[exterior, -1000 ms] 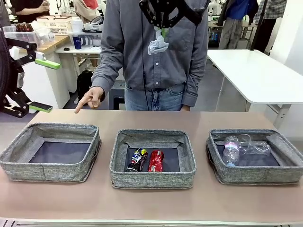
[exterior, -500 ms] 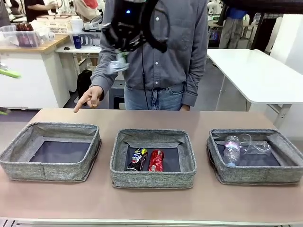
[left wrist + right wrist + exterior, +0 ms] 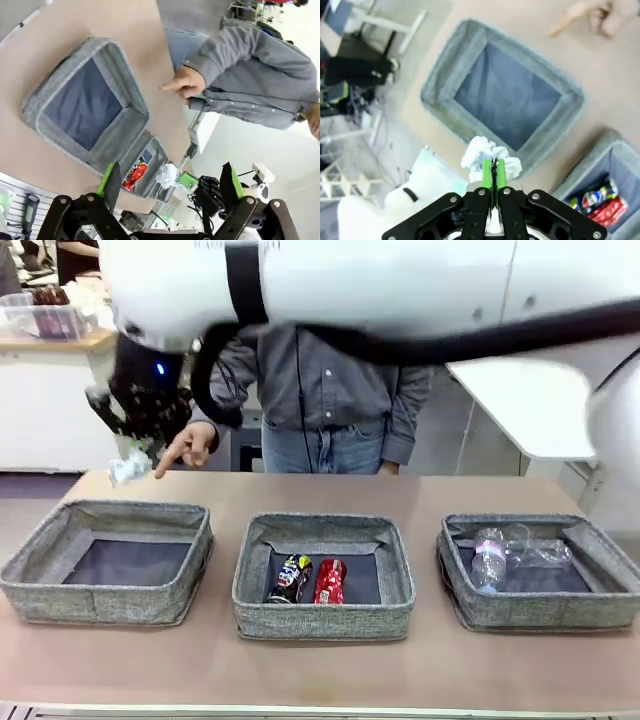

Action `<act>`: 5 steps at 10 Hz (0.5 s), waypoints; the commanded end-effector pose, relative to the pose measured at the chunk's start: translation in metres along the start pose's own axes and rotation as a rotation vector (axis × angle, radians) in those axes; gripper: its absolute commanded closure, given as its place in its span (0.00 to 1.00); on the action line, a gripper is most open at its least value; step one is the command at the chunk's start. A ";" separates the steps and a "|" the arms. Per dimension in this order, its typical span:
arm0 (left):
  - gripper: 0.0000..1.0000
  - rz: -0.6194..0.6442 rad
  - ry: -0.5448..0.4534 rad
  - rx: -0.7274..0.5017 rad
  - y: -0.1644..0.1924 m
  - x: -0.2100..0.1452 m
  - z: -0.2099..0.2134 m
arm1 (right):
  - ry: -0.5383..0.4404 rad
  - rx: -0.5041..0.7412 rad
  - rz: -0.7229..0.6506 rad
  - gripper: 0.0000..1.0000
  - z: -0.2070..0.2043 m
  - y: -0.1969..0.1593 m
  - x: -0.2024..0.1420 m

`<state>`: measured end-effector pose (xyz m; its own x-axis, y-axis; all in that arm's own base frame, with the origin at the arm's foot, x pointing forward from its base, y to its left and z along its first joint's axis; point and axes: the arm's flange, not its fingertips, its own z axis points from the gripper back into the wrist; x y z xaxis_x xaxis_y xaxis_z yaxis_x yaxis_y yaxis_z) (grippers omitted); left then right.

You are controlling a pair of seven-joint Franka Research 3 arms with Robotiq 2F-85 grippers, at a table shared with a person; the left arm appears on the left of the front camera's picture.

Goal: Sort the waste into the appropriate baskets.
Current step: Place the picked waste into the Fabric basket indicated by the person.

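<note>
My right gripper [image 3: 136,445] reaches across to the left and is shut on the small white paper ball [image 3: 128,469], which hangs above the left basket [image 3: 100,605]. In the right wrist view the green pads of the right gripper [image 3: 492,163] pinch the paper ball [image 3: 476,150] over that basket's near wall [image 3: 445,117]. The middle basket [image 3: 320,620] holds a dark can [image 3: 291,578] and a red can [image 3: 329,580]. Clear bottles [image 3: 489,558] lie in the right basket [image 3: 545,612]. My left gripper [image 3: 171,172] stands open, holding nothing, high above the table.
A person stands at the far side, one hand [image 3: 190,448] pointing down near the left basket's far rim, close to the right gripper. My right arm's white links [image 3: 380,290] span the top of the front view. A white table [image 3: 560,410] stands behind on the right.
My right arm has swung from the middle to the left and down, carrying the paper ball to above the left basket. My left gripper has left the front view's left edge.
</note>
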<state>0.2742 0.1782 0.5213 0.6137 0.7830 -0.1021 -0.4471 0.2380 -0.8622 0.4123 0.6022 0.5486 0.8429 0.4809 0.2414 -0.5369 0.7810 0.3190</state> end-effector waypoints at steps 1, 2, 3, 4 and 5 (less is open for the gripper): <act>0.00 -0.027 0.006 -0.025 -0.009 -0.011 0.000 | -0.053 -0.034 0.117 0.98 -0.006 -0.001 0.033; 0.00 -0.027 0.006 -0.025 -0.009 -0.011 0.000 | -0.077 -0.071 0.152 0.98 -0.020 -0.007 0.040; 0.00 -0.027 0.006 -0.025 -0.009 -0.011 0.000 | -0.043 0.012 0.232 0.98 -0.031 -0.012 0.046; 0.00 -0.027 0.006 -0.025 -0.009 -0.011 0.000 | 0.007 0.078 0.287 0.98 -0.039 -0.013 0.049; 0.00 -0.027 0.006 -0.025 -0.009 -0.011 0.000 | 0.031 0.089 0.324 0.98 -0.044 -0.011 0.049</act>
<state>0.2738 0.1670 0.5335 0.6399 0.7652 -0.0706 -0.4109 0.2631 -0.8729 0.4536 0.6205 0.5054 0.6739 0.6614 0.3293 -0.7383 0.6206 0.2643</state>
